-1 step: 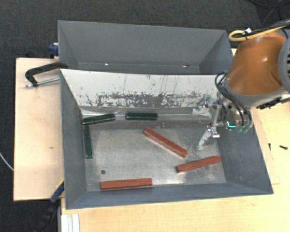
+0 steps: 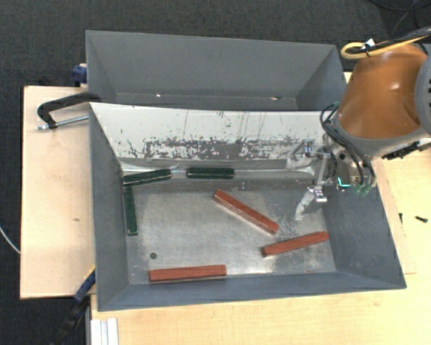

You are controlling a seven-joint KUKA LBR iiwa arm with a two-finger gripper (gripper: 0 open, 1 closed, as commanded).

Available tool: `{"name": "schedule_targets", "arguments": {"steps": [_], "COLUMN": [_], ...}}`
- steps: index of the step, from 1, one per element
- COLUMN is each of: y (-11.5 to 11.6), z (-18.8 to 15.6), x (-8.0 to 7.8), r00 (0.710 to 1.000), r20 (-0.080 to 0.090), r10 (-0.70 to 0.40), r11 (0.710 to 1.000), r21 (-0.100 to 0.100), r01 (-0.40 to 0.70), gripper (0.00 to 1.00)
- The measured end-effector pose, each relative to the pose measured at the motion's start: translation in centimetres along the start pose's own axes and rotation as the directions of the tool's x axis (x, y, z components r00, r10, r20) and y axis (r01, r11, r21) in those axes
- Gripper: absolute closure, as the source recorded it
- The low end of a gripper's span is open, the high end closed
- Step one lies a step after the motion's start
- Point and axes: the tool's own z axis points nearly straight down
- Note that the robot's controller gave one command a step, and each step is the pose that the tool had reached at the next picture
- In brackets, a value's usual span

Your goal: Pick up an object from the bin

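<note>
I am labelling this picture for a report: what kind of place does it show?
Probably a robotics lab set up for bin picking: a grey metal bin holds loose red-brown bars and dark green bars, and a robot gripper hangs over its right side.

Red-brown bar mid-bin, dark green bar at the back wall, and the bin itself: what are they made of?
Flat red-brown bar: likely painted wood or plastic; matte, straight edges, no glints. Flat dark green bar: same rigid look, slightly glossier. Grey bin: bare sheet metal; scuffed floor, reflective back wall.
</note>
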Motion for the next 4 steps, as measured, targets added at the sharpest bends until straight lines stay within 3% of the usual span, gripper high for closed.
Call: {"name": "schedule_targets", "arguments": {"steps": [1,2,3,4], "y": [-0.4,4.3,4.4,4.6], "z": [4.9,11.4,11.4,-1.8], "x": [0.5,0.4,0.4,2.0], "r00": [1.0,0.987,0.987,0.992], "r20": [0.006,-0.012,-0.011,0.004], "r10": [0.0,0.163,0.163,0.124], "r11": [1.0,0.987,0.987,0.992], "r21": [0.001,-0.001,-0.001,0.0], "r01": [0.0,-0.163,-0.163,-0.124], "gripper": [0.0,1.0,1.0,1.0]}}
